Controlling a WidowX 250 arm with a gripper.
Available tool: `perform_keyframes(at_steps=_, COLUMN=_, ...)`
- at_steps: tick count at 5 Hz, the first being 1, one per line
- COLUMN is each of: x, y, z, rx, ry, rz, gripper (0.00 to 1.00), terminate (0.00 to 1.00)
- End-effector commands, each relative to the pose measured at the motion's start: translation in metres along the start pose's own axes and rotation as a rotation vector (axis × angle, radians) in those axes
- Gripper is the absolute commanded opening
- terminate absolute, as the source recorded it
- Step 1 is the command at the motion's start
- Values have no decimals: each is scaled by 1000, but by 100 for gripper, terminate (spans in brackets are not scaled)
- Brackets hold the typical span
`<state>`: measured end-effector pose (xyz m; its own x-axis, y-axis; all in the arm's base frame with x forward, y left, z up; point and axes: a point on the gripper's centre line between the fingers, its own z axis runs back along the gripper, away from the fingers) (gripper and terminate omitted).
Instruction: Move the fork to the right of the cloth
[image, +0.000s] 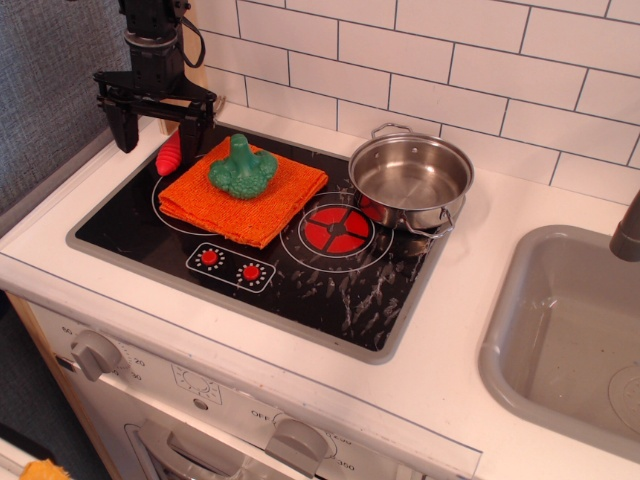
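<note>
Pincer (157, 132) wide open above the fork (169, 154) — holding nothing.
Red fork handle just left of the orange cloth (243, 192) — broccoli toy (242, 168) on top.

A matte black robot arm (155, 40) of stacked cylindrical segments, a black cable looping beside it, ends in a black two-fingered gripper (157, 132) (blocky crossbar, squared fingers).

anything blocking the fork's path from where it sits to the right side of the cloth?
Yes. The fork lies at the left edge of the cloth, under the open end effector. A straight path right crosses the broccoli standing on the cloth. Beyond it, the pot crowds the back, leaving the red burner area free.
</note>
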<state>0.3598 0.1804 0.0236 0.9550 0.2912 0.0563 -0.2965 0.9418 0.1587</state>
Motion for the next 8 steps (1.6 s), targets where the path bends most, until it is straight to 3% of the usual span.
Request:
perform_keyframes(at_steps=1, x=0, y=4, z=3, rx=22, ry=-53, rz=17, gripper=0, terminate=0)
perform_keyframes(at_steps=3, x=-1, y=-2, z=7, rx=9, ry=-76, rz=-6, gripper=0, terminate=0)
perform_keyframes(at_steps=5, x=14, y=7, z=82, rx=-27, ry=-268, rz=-30, gripper=0, terminate=0)
perform_keyframes(at_steps=6, x=8, y=6, z=114, rx=-84, ry=-353, rz=-44, gripper=0, terminate=0)
perform_keyframes(at_steps=7, x=-10, y=-16, z=128, rx=-138, ry=-382, rz=-117, gripper=0, terminate=0)
perform_keyframes(at_steps=8, x=-44, y=-54, z=137, rx=-180, ry=-397, rz=-254, gripper=0, terminate=0)
